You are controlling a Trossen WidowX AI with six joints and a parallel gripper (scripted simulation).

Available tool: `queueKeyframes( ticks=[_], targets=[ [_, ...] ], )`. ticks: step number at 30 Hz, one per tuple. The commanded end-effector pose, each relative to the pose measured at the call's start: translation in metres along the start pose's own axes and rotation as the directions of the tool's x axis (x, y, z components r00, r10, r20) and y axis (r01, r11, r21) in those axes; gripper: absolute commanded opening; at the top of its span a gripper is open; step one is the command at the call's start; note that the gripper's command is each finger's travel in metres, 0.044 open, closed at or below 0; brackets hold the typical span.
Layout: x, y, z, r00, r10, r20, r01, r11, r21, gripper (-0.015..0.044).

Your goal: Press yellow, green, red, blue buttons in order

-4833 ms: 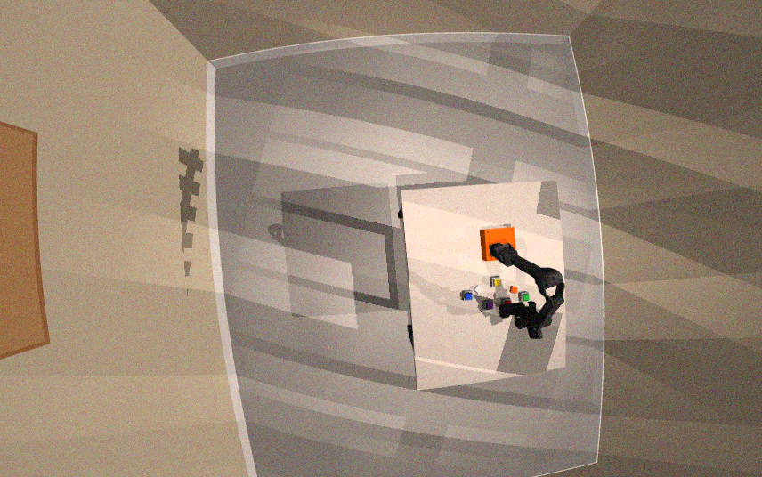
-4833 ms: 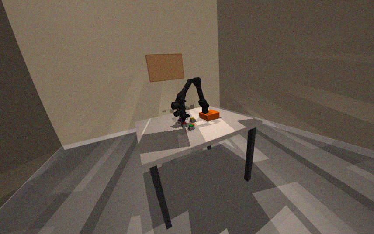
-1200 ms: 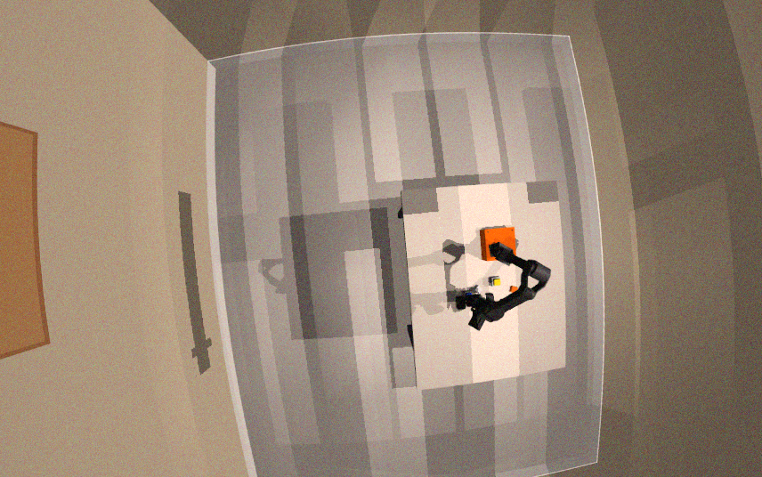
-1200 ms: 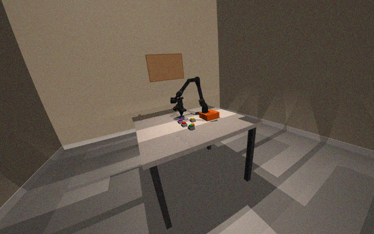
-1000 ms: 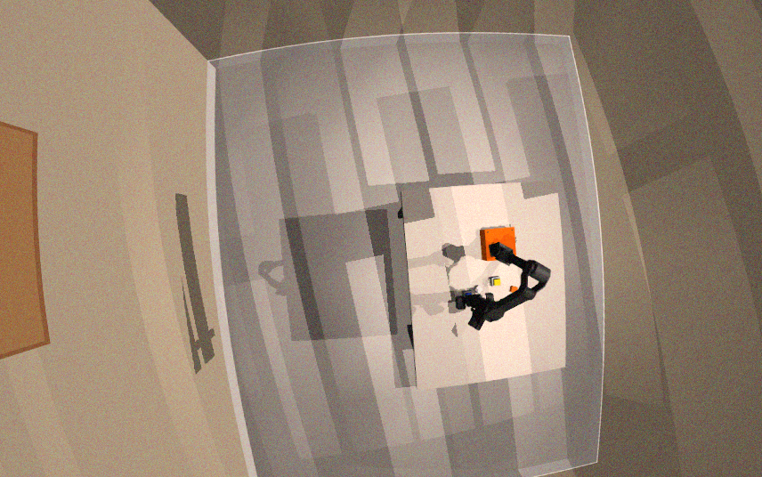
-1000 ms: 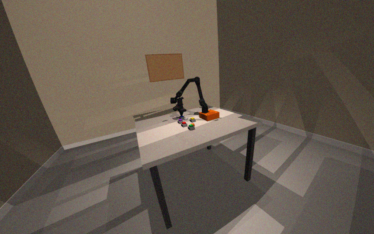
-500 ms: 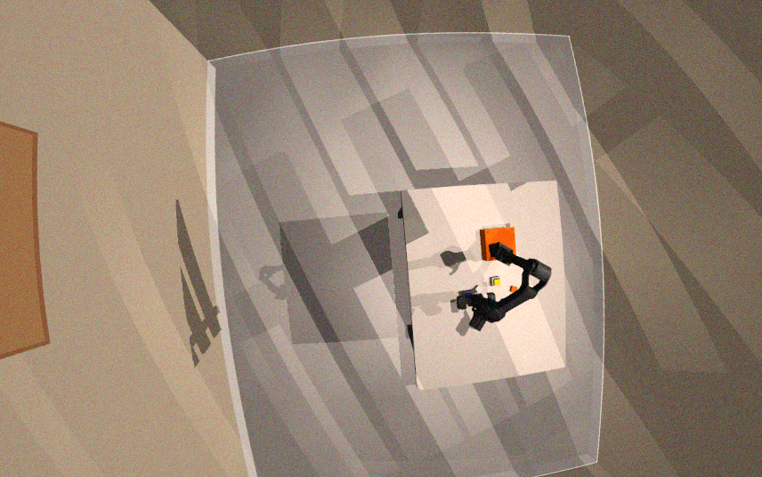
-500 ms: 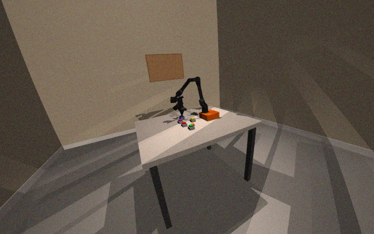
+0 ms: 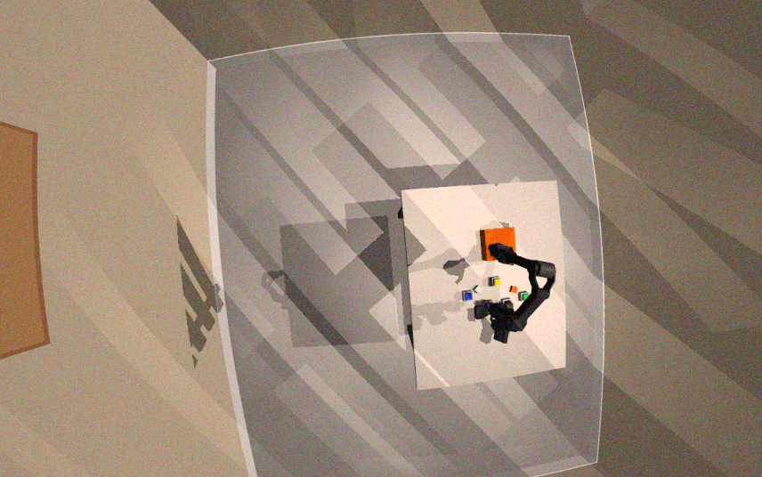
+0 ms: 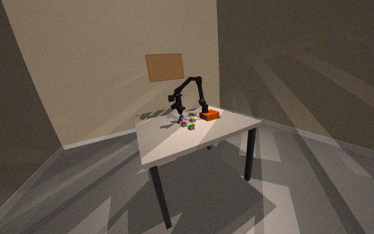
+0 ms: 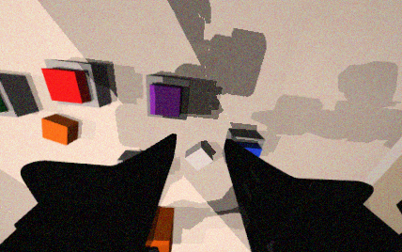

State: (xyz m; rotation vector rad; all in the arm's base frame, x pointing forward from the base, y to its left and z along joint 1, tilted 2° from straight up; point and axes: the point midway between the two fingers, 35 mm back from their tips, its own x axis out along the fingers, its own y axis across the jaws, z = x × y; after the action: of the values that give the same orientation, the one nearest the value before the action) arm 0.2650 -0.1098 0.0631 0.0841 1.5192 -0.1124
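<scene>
Tabletop (image 9: 449,348) (image 10: 165,146) (image 11: 301,19), blue button (image 9: 466,295) (image 10: 181,117) (image 11: 254,149) partly hidden.

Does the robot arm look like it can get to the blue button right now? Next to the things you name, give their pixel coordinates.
Probably yes: the gripper (image 9: 488,309) (image 10: 180,114) (image 11: 201,140) hangs above the table near the blue button (image 9: 467,295) (image 10: 181,117) (image 11: 254,149), and I see nothing lying on top of it.

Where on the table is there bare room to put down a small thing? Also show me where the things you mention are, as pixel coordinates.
The table's (image 9: 449,359) (image 10: 165,148) widest bare stretch in the exterior view lies between the green button (image 9: 525,295) (image 10: 191,125) and the near edge. It is crowded under the gripper (image 10: 180,113) (image 11: 200,138), among the purple (image 10: 180,120) (image 11: 165,101), red (image 10: 184,123) (image 11: 65,86) and blue (image 9: 467,295) (image 10: 181,116) (image 11: 254,149) buttons.
</scene>
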Motion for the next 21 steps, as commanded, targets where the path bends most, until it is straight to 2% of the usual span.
queueKeyframes(
  ticks=[1,4,10,16,21],
  targets=[
    [-0.010,0.060,0.017,1.000,0.003,-0.005,-0.003,1.000,-0.001,0.0335],
    [-0.017,0.103,0.021,1.000,0.006,-0.005,-0.006,1.000,-0.001,0.0400],
    [-0.032,0.188,0.009,1.000,0.011,-0.006,-0.011,1.000,0.000,0.0400],
    [-0.048,0.264,-0.026,1.000,0.016,-0.005,-0.016,1.000,0.000,0.0400],
    [-0.051,0.278,-0.036,1.000,0.017,-0.005,-0.017,1.000,0.000,0.0400]
  ],
)
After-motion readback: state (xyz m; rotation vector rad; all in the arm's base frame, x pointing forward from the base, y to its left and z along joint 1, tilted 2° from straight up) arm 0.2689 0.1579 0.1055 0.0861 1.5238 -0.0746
